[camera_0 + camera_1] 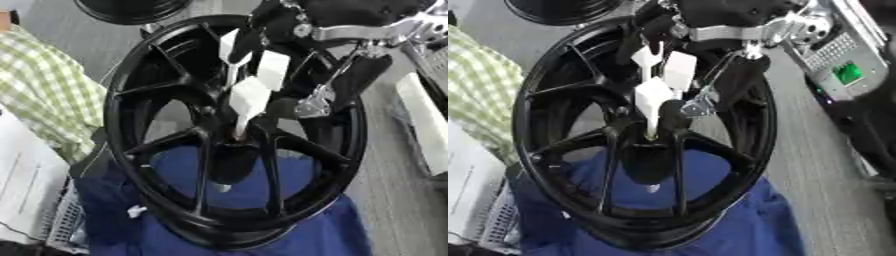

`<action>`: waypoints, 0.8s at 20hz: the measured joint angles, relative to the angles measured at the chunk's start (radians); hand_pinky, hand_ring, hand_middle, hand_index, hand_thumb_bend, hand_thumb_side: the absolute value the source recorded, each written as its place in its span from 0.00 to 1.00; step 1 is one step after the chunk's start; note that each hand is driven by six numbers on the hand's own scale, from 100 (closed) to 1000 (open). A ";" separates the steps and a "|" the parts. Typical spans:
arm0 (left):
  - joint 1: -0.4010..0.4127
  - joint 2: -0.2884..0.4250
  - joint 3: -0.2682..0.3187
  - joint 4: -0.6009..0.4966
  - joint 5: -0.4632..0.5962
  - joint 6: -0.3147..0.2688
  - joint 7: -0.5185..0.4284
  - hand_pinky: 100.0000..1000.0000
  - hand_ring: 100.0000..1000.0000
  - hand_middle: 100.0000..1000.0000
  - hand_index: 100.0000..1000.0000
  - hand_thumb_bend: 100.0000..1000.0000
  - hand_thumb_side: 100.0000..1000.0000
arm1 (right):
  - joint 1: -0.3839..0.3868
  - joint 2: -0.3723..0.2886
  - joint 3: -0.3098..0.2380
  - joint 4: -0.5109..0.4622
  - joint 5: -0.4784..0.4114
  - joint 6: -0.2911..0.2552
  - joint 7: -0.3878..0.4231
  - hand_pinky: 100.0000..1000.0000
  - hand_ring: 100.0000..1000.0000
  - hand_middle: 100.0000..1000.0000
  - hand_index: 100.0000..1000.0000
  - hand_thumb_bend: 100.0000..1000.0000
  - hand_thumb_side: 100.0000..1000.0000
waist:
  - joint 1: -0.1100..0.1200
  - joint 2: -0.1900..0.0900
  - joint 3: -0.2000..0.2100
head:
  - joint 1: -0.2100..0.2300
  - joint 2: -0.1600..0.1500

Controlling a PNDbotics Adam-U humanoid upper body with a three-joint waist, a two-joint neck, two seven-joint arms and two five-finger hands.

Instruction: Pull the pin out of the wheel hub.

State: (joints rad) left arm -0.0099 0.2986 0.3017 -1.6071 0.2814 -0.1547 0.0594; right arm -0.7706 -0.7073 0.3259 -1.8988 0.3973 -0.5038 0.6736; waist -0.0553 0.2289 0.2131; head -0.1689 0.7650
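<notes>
A black spoked wheel rim (122,125) lies flat on a blue cloth (306,235). Its hub (234,150) sits in the middle. A thin white pin (240,124) sticks out of the hub centre, with a reddish spot where it enters. My right hand (302,30) reaches in from the upper right, and its black fingers (250,95) are close to the white blocks at the pin's outer end. A small white bit (223,187) shows below the hub behind the spokes. My left hand shows in neither view.
A person's green checked sleeve (44,85) lies at the left, close to the rim. A second black rim (131,10) is at the top. White papers (22,175) and a grey basket (61,220) are lower left; a grey box with a green part (846,72) is at the right.
</notes>
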 measured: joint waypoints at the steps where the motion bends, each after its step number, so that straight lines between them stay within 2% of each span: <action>1: 0.000 0.000 0.000 0.000 0.000 0.000 0.000 0.83 0.49 0.47 0.73 0.25 0.74 | 0.003 0.002 0.001 0.004 0.011 -0.001 -0.001 0.72 0.56 0.71 0.83 0.22 0.43 | 0.000 0.000 0.000 | -0.001 0.000; 9: 0.000 0.000 0.000 0.000 0.000 0.000 0.000 0.83 0.49 0.47 0.73 0.25 0.74 | 0.007 0.024 0.008 0.029 0.059 -0.001 -0.001 0.69 0.53 0.67 0.83 0.20 0.42 | 0.003 0.008 0.004 | -0.019 0.000; 16: -0.001 -0.001 0.000 0.000 0.000 0.000 0.000 0.83 0.49 0.47 0.73 0.25 0.74 | 0.013 0.027 0.008 0.039 0.082 0.001 0.001 0.62 0.47 0.62 0.82 0.19 0.42 | 0.003 0.014 0.005 | -0.023 0.000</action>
State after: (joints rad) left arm -0.0111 0.2980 0.3017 -1.6071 0.2814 -0.1544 0.0598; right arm -0.7576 -0.6806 0.3344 -1.8595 0.4791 -0.5026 0.6748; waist -0.0520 0.2432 0.2177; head -0.1914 0.7650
